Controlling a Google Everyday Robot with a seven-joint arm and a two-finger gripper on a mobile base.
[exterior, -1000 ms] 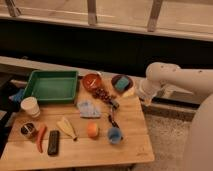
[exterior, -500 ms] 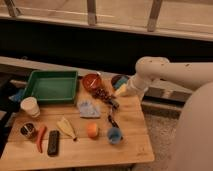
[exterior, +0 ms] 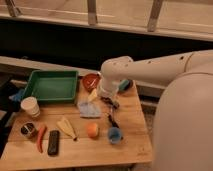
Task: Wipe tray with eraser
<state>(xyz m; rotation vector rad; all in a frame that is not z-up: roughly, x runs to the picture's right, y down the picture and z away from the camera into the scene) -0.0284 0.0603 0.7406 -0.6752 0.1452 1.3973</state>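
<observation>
Eraser [exterior: 53,142] is located well in front of the tray [exterior: 50,86], untouched. The gripper [exterior: 111,111] has been swung inward and is now right of the tray; its state cannot be determined. Pickup is judged pending.

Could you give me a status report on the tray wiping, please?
Gripper above table middle, by blue cloth. Eraser lying front left beside carrot, apart from gripper. Tray back left. Orange fruit, yellowish item between.

White arm [exterior: 150,67] bent, gripper [exterior: 112,107] hanging below wrist
</observation>
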